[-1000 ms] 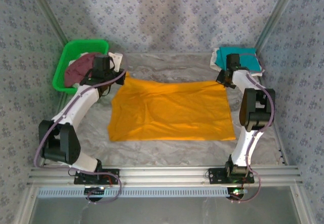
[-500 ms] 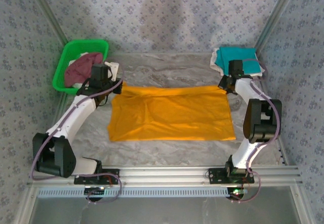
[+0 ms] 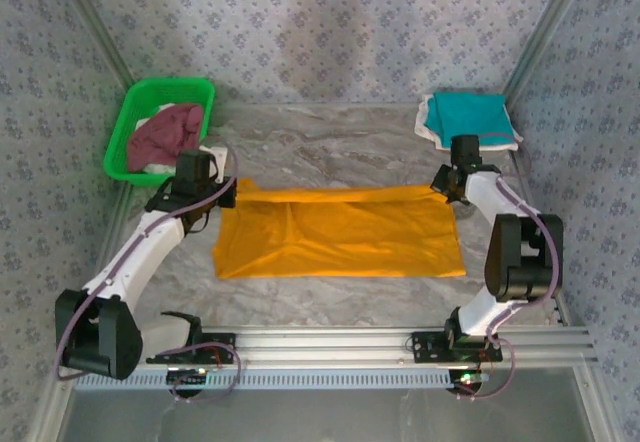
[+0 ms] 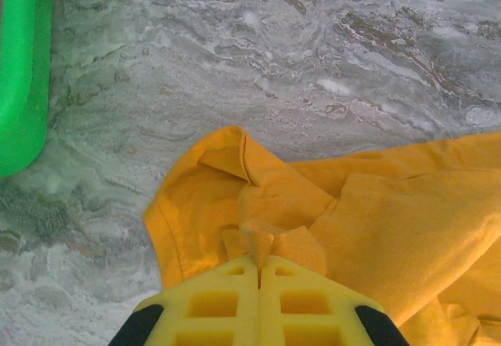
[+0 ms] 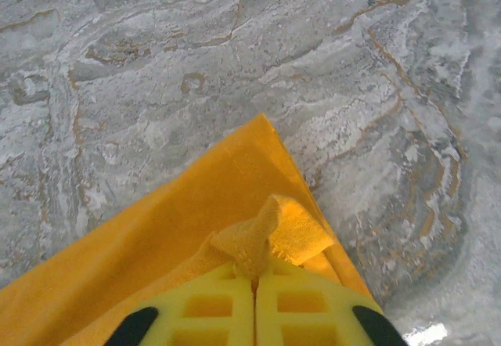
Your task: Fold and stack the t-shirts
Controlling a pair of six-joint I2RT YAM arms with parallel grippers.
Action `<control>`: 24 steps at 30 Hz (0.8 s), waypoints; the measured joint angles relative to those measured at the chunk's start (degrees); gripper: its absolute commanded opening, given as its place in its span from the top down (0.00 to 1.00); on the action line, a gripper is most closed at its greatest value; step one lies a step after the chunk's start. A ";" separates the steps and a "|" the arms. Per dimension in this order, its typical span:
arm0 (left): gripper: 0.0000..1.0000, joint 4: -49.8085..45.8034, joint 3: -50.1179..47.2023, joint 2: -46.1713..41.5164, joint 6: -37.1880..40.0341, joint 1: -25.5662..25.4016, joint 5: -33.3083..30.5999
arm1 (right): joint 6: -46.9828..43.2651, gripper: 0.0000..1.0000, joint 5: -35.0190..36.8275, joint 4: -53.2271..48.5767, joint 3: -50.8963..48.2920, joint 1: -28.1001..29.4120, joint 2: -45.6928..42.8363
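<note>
On the marbled table (image 3: 330, 147), the left gripper (image 4: 259, 261) and right gripper (image 5: 254, 274) each pinched a far corner of the orange-yellow t-shirt (image 3: 340, 234), jaws clenched tight.

We identify the left arm (image 3: 140, 252) and right arm (image 3: 497, 194): white link shells, black joint housings, lilac cables (image 3: 62, 334). The left hand (image 4: 258, 263) and right hand (image 5: 254, 274) carry yellow fingers (image 4: 211, 303) with moulded square recesses.

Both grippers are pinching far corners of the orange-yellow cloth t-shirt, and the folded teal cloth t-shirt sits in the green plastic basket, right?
No. The teal cloth t-shirt is not in the green plastic basket; it lies at the table's far right corner, as the top external view shows. The left gripper and right gripper do pinch the orange-yellow cloth t-shirt.
</note>
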 measured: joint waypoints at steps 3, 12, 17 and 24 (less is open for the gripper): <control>0.78 -0.98 -2.49 -2.84 -2.12 -0.42 0.15 | 0.70 0.76 -0.02 -0.55 -2.93 0.15 -3.43; 0.61 -3.76 -11.85 -16.24 -8.61 -2.34 2.78 | 1.73 0.61 0.55 -4.76 -10.78 0.63 -16.04; 0.50 -3.28 -7.43 -7.26 -7.54 -2.34 5.29 | -0.20 0.56 -0.72 -5.22 -4.26 4.52 -8.83; 0.43 -2.16 6.75 14.60 -2.84 -3.28 11.54 | -1.60 0.54 -2.69 -2.51 3.39 11.21 2.67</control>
